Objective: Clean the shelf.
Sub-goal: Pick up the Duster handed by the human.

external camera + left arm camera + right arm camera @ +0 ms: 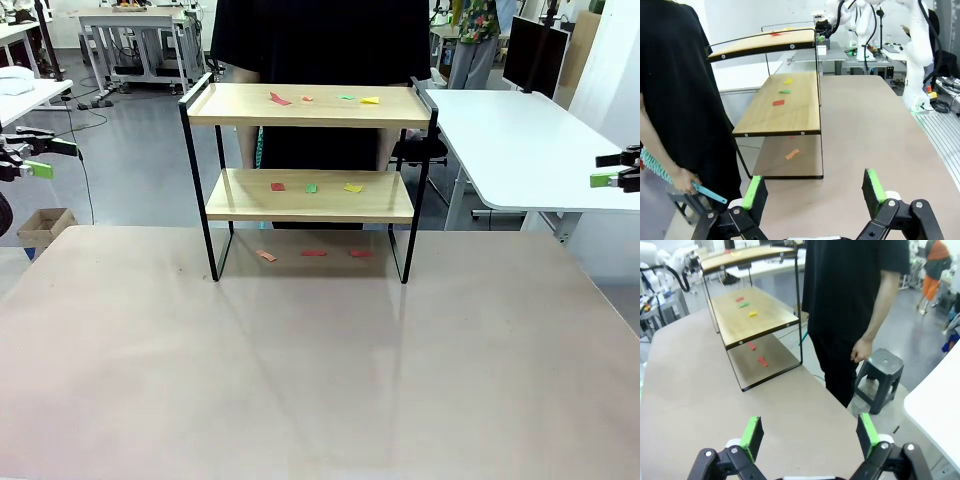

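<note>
The shelf (240, 105) stands at the table's far middle, with small coloured paper scraps (353, 187) on both wooden boards and a few on the tabletop beneath it. My left gripper (45, 157) hangs off the table's left side, open and holding nothing. Off the right side my right gripper (610, 169) is open too. In the left wrist view the left gripper (813, 187) looks along the shelf (790, 120) from its end. In the right wrist view the right gripper (807, 432) faces the shelf (765, 325) from the other end.
A person in black (320, 40) stands right behind the shelf, one hand holding a teal brush (655, 167). A grey stool (880, 367) sits beside the person. A white desk (520, 140) is at the right. The beige tabletop (320, 380) spreads wide in front.
</note>
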`<action>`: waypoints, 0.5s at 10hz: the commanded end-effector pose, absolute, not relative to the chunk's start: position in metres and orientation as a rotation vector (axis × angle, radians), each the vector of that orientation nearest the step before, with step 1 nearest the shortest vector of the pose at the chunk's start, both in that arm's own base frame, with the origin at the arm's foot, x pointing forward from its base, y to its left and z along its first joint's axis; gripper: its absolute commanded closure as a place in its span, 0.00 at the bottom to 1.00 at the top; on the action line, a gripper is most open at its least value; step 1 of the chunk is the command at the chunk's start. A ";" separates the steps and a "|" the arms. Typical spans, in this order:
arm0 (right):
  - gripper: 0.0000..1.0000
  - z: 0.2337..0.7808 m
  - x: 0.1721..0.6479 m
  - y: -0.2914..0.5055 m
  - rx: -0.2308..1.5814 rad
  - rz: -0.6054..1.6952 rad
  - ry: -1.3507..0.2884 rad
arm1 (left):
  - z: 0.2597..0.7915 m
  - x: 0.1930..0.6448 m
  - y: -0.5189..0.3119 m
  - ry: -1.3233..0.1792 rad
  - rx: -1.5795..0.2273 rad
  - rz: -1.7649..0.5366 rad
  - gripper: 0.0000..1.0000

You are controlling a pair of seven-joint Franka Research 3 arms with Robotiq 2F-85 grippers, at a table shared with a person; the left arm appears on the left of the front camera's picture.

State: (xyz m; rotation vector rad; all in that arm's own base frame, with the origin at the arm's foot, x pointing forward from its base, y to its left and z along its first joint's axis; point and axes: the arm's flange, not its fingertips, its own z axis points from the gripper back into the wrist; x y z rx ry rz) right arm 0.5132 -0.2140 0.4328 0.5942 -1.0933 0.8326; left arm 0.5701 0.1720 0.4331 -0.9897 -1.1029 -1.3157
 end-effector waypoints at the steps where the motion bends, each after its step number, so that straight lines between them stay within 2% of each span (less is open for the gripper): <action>1: 0.00 0.427 0.524 -0.224 0.598 0.842 -1.186 | 0.429 0.586 0.173 -1.137 -1.013 -1.334 0.00; 5: 0.00 0.406 0.536 -0.241 0.582 0.787 -1.241 | 0.404 0.607 0.166 -1.243 -0.954 -1.303 0.00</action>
